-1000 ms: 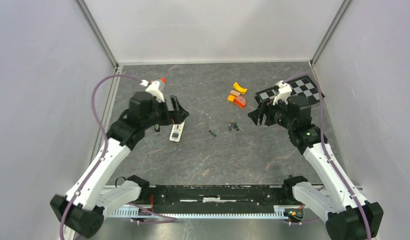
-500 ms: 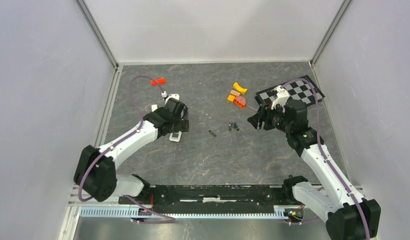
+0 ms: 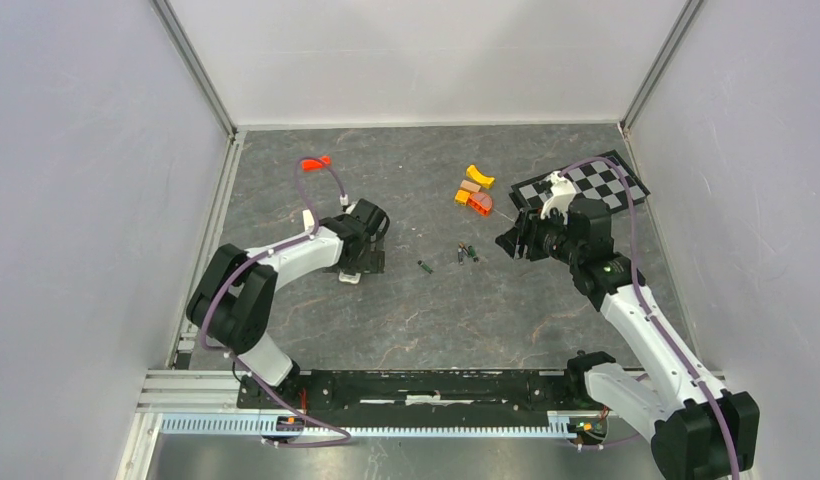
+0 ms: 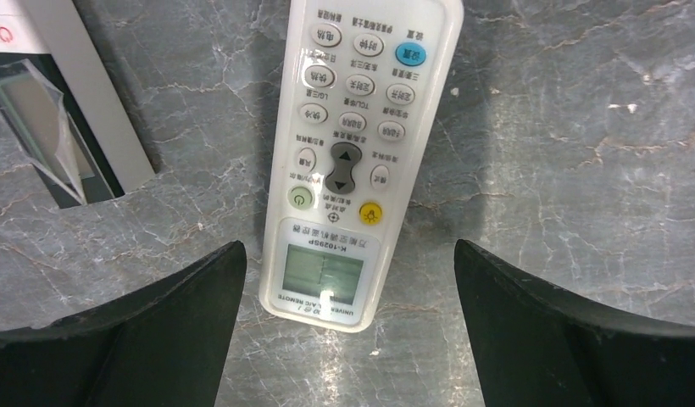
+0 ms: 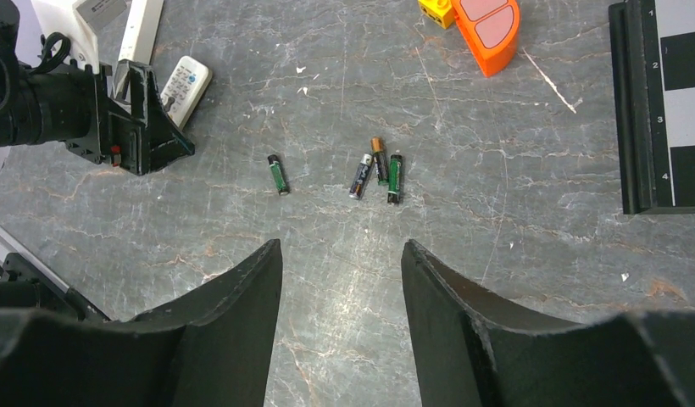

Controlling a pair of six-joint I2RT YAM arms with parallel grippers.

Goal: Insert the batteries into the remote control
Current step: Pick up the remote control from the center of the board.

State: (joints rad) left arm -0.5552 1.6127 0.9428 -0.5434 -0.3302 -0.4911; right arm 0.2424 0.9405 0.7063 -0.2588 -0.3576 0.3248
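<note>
The remote control (image 4: 353,153) lies face up on the grey table, its white face showing buttons and a small screen. My left gripper (image 4: 348,246) hovers open just above its screen end, one finger on each side and neither touching it. In the top view the left gripper (image 3: 361,252) covers most of the remote (image 3: 351,275). Several small dark batteries lie loose mid-table: one alone (image 5: 278,174) and a cluster of three (image 5: 379,170); the top view shows them too (image 3: 425,266) (image 3: 466,252). My right gripper (image 5: 341,246) is open and empty above the table, near the cluster.
Orange and yellow plastic blocks (image 3: 473,190) lie behind the batteries. A black-and-white checkerboard (image 3: 586,185) lies at the back right. A narrow white bar (image 4: 90,110) lies left of the remote. A red block (image 3: 316,162) sits on the table behind the left arm.
My left arm has swung forward and down, bringing its open gripper low over the remote. My right gripper has shifted only slightly. The batteries and remote have not moved.
</note>
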